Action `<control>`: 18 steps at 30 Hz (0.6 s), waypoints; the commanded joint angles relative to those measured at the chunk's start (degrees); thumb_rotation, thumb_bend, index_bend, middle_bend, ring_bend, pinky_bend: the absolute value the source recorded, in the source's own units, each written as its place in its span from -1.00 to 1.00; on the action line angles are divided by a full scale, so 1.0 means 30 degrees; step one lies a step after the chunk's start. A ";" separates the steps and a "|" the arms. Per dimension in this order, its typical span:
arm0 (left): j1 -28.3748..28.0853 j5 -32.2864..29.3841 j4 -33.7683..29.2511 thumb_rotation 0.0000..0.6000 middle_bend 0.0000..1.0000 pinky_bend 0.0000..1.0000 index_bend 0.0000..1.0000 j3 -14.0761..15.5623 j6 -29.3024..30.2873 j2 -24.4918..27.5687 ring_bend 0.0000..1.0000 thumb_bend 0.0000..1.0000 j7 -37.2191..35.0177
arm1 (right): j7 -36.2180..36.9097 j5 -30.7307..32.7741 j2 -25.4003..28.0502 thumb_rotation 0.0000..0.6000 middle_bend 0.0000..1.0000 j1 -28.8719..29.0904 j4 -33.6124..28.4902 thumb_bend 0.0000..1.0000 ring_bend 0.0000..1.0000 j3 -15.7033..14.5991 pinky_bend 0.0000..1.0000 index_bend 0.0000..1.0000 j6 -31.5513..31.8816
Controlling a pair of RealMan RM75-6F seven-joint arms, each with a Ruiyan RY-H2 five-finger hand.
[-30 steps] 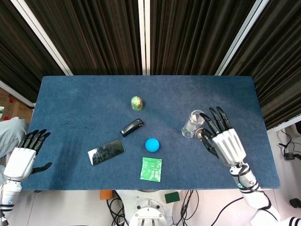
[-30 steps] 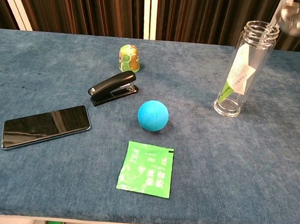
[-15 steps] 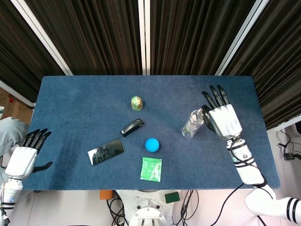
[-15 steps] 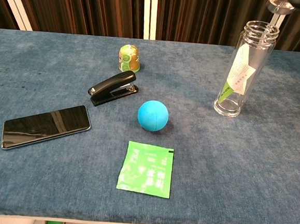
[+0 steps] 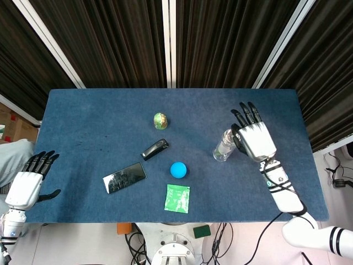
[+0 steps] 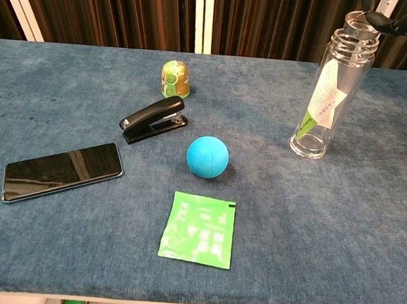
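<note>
The clear bottle [image 6: 330, 95] stands upright on the right part of the blue table [image 6: 338, 233], long axis vertical, mouth up, a green-and-white paper inside. The right hand [image 5: 253, 138] holds a silvery lid [image 6: 360, 22] at its mouth. The left hand [image 5: 26, 183] rests off the table's left edge, fingers spread and holding nothing.

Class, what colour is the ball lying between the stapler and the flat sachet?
The ball is plain bright blue, clearest in the chest view.
</note>
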 commanded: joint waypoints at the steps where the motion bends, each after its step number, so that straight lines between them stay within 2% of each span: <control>1: 0.0004 0.0000 0.0008 1.00 -0.84 -0.76 -0.78 0.0007 0.0001 -0.0002 -0.90 -0.93 -0.0008 | -0.0103 0.0396 -0.0028 1.00 -0.70 0.0135 -0.0075 -0.09 -1.00 -0.0035 -1.00 0.37 -0.0099; 18: -0.0013 -0.0102 0.0023 1.00 -0.84 -0.76 -0.78 -0.0006 -0.0093 -0.0002 -0.90 -0.93 -0.0005 | -0.0039 0.1299 -0.0169 1.00 -0.70 0.0725 -0.0030 -0.09 -1.00 -0.0311 -1.00 0.38 -0.0212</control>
